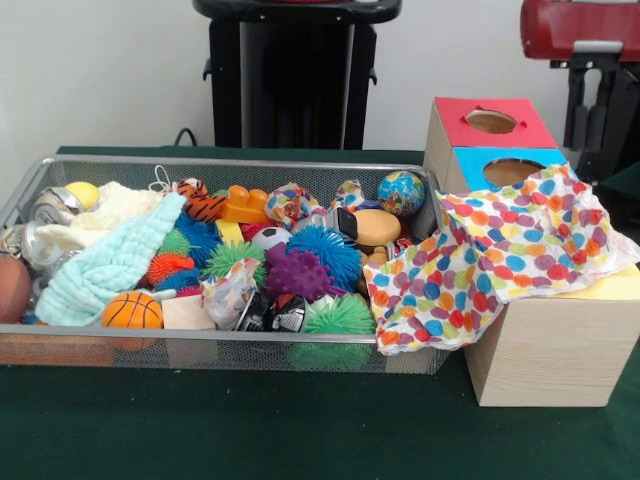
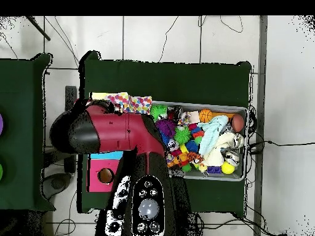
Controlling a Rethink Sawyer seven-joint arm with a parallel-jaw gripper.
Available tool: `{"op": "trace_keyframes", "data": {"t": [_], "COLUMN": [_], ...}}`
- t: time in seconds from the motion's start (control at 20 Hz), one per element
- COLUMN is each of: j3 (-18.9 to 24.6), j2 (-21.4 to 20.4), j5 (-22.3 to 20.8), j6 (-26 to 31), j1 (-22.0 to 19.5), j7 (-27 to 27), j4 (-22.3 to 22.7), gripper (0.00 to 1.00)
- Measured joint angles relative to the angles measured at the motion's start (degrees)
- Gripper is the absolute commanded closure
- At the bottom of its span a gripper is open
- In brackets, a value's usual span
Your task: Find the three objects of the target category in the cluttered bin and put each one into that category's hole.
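1. Locate the dotted cloth (image 1: 495, 255): thin white fabric printed with red, orange, blue, green and yellow dots. In the front view it lies crumpled over the yellow-topped box (image 1: 560, 345), covering most of the top and that box's hole, and drapes down across the right end of the bin (image 1: 200, 163). In the overhead view the same cloth (image 2: 129, 102) shows just beside the arm's upper edge.
2. Note that only this one dotted cloth can be clearly picked out; smaller dotted patches deeper in the clutter are too small to tell.
3. Check the bin: a shallow silver wire-mesh basket on the green bench (image 1: 300, 430), packed with items. A mint-green towel (image 1: 115, 262) lies at its left side, with a cream knitted cloth (image 1: 110, 207) behind it and an orange mini basketball (image 1: 132, 310) at the front wall.
4. Identify the other boxes behind the yellow-topped one: the blue-topped box (image 1: 505, 168) and the red-topped box (image 1: 490, 122), each with its round hole uncovered.
5. Observe the arm (image 2: 117, 132): red and black, spread over the boxes in the overhead view. The gripper is closed and empty; the front view shows it.
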Motion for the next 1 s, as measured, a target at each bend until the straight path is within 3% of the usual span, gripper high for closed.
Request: {"op": "trace_keyframes", "data": {"t": [1.0], "j3": [2.22], "j2": [2.70], "j5": [-1.17], "j6": [-0.24], "j1": [-2.24], "j7": [0.00], "j4": [1.68], "gripper": [1.00]}}
